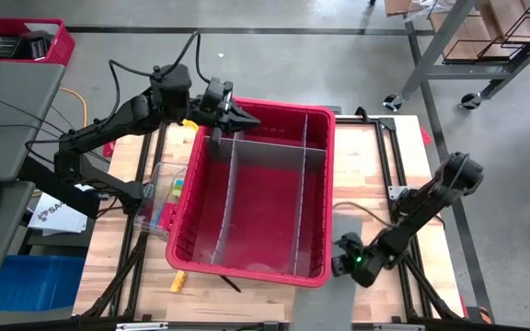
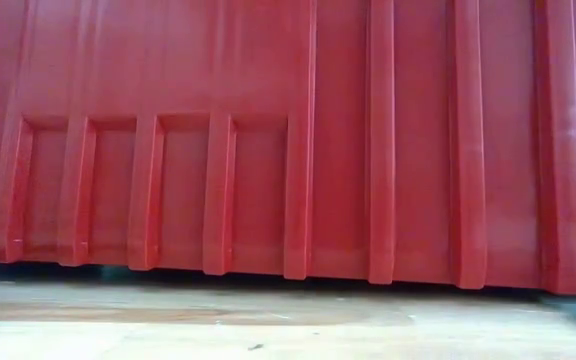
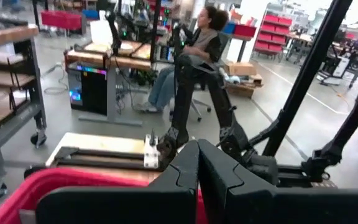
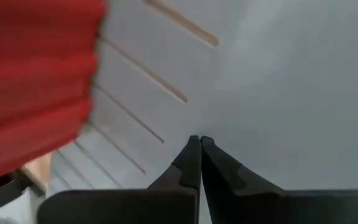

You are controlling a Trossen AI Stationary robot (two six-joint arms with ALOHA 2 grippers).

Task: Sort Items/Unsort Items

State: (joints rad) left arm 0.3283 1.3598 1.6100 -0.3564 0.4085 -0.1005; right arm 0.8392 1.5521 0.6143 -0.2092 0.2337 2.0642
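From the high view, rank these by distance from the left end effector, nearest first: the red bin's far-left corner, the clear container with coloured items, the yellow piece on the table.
1. Red bin far-left corner: right under the shut left end effector.
2. Clear container: outside the bin's left wall, midway along it.
3. Yellow piece: on the table by the bin's near-left corner, farthest.

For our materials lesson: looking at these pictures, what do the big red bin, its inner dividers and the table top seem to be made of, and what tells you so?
Red bin: probably moulded plastic, slightly glossy; its side wall shows ribs and soft highlights.
Dividers: likely thin translucent or grey plastic sheet; the look leaves it open.
Table top: apparently wood, pale and matte, with visible plank seams and grain.
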